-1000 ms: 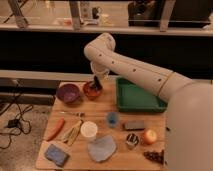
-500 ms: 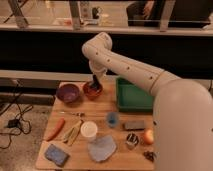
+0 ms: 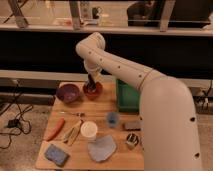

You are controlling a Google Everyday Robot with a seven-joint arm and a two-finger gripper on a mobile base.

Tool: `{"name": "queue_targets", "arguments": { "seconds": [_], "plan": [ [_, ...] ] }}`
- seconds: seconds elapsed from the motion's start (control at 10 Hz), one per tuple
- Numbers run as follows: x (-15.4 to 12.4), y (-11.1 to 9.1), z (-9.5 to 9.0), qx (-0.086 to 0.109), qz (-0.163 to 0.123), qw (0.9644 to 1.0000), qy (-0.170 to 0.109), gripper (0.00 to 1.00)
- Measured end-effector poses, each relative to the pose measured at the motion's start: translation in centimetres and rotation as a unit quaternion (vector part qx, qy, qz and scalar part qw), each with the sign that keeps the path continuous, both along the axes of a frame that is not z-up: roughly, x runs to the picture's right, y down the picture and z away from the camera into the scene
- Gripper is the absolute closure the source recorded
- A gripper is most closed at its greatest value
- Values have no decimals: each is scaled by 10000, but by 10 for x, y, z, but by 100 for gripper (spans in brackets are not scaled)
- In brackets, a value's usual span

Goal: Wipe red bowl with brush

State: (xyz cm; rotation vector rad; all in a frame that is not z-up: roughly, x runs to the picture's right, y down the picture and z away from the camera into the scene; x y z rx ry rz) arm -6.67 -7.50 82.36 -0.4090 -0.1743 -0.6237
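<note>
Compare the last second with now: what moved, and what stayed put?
The arm has swung further across the right side of the table, hiding the orange item there and more of the green tray. The gripper stays down at the red bowl. Nothing visibly grasped or released; purple bowl, white cup and the other items unmoved.

Dim, soft light; end effector (image 3: 91, 83) hangs dark over the red bowl (image 3: 94, 91).

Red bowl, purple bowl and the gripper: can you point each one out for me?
red bowl (image 3: 98, 91): camera view, on its right rim.
purple bowl (image 3: 68, 93): camera view, on its dark inside.
gripper (image 3: 91, 83): camera view, on its lower end, over the middle of the red bowl.
</note>
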Motion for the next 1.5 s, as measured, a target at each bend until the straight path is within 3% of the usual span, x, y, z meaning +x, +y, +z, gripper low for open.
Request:
{"name": "queue_targets", "arguments": {
  "seconds": [0.4,1.1,1.5],
  "plan": [
    [-23,5,-1,-25,-150,9997,-164,100],
    [-14,37,-52,5,-57,9997,-241,100],
    [10,32,-49,-20,36,10000,-21,100]
  ]
}}
